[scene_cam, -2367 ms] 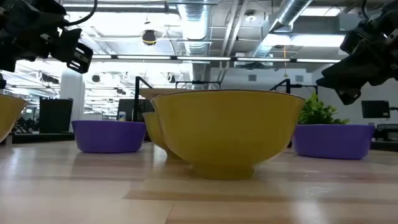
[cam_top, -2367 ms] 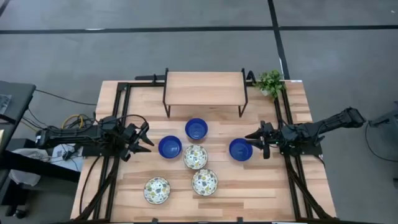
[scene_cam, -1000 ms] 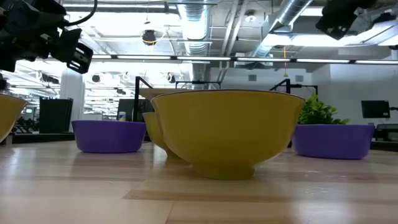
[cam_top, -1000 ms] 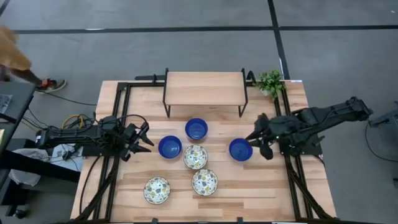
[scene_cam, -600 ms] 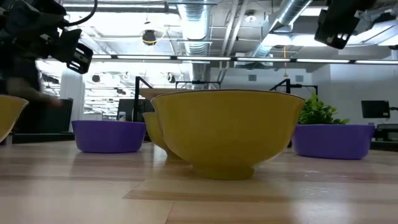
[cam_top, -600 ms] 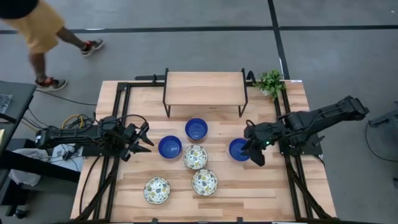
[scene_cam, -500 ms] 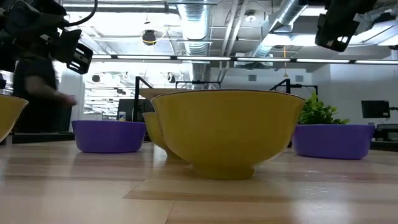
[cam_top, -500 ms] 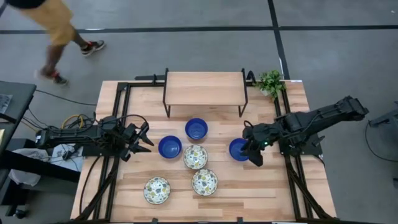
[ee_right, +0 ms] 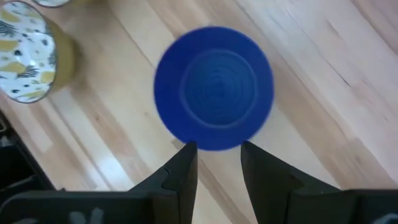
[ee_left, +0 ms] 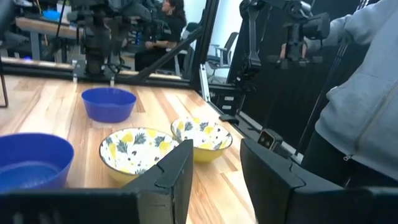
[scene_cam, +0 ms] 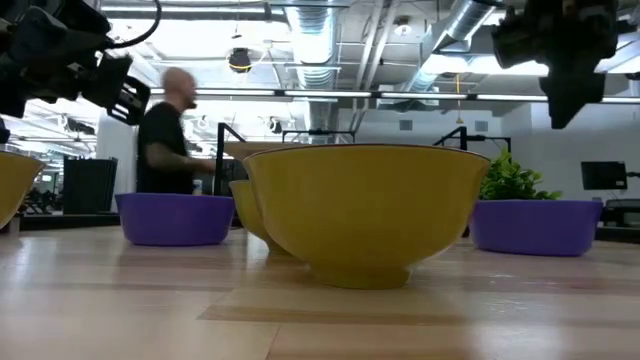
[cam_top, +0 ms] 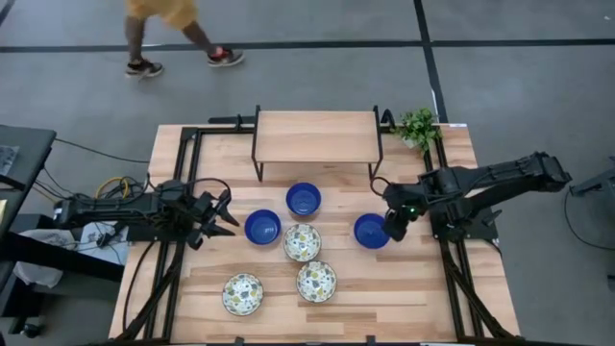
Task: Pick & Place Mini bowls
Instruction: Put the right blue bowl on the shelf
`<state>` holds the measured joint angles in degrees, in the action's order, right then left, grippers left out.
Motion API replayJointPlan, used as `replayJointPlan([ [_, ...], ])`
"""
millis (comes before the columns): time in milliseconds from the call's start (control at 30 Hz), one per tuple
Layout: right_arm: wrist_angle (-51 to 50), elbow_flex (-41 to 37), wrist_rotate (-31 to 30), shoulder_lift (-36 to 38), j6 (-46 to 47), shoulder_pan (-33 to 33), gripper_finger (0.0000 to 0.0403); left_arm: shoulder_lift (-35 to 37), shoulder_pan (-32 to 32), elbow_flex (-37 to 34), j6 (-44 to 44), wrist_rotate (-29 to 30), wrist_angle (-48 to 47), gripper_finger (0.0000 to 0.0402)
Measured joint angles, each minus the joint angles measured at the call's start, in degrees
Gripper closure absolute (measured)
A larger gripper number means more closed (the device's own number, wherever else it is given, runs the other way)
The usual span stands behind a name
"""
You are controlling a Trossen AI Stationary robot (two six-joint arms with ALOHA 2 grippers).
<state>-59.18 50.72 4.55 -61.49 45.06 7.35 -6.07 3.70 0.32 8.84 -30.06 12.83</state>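
The right gripper (cam_top: pixel 394 227), fingers parted and empty, hangs over the right rim of the rightmost blue bowl (cam_top: pixel 370 231) on the table (cam_top: pixel 384 288). The left gripper (cam_top: pixel 219 213), also parted, waits left of five other mini bowls (cam_top: pixel 301 241).

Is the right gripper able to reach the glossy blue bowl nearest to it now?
Probably yes: the right gripper hangs open at the glossy blue bowl's rim, and nothing lies between them.

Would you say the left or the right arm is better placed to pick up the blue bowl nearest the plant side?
Right. The right gripper, fingers open, hangs over that blue bowl's rim, while the left gripper waits across the table.
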Motion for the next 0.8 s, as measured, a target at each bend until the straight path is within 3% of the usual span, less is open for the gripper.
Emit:
replayJointPlan([
  [133,-1.0,-0.2,0.0,0.0,0.6,-0.7,0.0257,-2.1,0.0,0.0,0.0,0.0,0.0,0.0270],
  [400,-1.1,-3.6,0.0,0.0,4.9,-1.4,0.0151,-3.4,0.0,0.0,0.1,0.0,1.2,0.0270],
  [800,6.5,-9.4,-0.2,0.0,6.0,-3.0,0.0138,-3.4,0.0,0.0,0.0,0.0,4.2,0.0270],
])
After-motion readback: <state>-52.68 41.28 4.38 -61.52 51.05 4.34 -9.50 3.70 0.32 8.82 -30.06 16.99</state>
